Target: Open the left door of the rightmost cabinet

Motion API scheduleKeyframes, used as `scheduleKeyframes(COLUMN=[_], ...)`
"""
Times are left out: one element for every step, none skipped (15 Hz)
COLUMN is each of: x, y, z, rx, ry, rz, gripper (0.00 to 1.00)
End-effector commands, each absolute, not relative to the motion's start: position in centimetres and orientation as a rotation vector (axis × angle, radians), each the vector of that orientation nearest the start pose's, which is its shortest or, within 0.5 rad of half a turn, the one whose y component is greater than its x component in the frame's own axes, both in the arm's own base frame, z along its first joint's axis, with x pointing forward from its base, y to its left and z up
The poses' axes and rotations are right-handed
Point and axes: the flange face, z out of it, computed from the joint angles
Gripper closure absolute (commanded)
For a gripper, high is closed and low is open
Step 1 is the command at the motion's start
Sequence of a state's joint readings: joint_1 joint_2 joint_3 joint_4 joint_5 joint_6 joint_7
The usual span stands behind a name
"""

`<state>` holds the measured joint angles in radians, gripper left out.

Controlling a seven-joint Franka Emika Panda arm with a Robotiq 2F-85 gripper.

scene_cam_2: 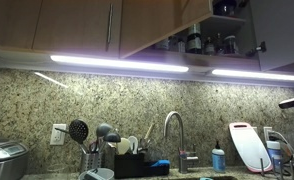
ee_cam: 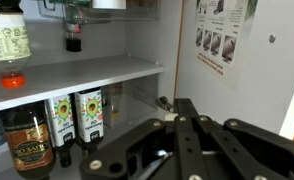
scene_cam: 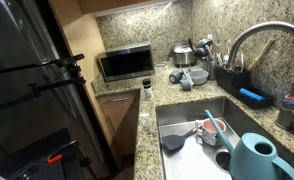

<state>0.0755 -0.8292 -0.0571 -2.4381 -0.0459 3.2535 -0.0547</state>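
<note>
Gripper (ee_cam: 187, 140) crowds the low edge of the wrist view; whether its jaws are parted I cannot tell; just beyond, to the right, the door (ee_cam: 252, 90) stands swung out, inner face and stickers (ee_cam: 215, 40) showing, long axis upright; to finish well, I judge, push near its free edge along the arc, clear of the shelf (ee_cam: 77, 75) and bottles (ee_cam: 62, 115) behind
</note>
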Motion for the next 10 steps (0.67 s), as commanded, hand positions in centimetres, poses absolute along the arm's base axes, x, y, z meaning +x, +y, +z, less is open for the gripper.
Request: scheduleKeyframes(x=[31.3,31.4,31.4,31.4,31.4,31.4,31.9,32.4,32.8,33.2], y=[-0.2,-0.2,-0.2,-0.2,-0.2,-0.2,-0.2,-0.4,-0.5,-0.7], z=[77.1,77.2,77.2,77.2,77.2,77.2,77.3,77.5,77.6,77.8], rx=[-2.148,-2.149,-2.149,-2.149,-2.149,-2.149,-2.159,-2.147,-2.156,-2.153], ry=[-0.101,-0.1,-0.1,-0.1,-0.099,-0.099,-0.102,-0.075,-0.058,-0.053], rz=[-2.31,-2.31,-2.309,-2.309,-2.309,-2.309,-2.307,-2.329,-2.306,-2.308], gripper=[0.99,0.99,0.99,0.99,0.99,1.0,1.0,1.0,1.0,1.0])
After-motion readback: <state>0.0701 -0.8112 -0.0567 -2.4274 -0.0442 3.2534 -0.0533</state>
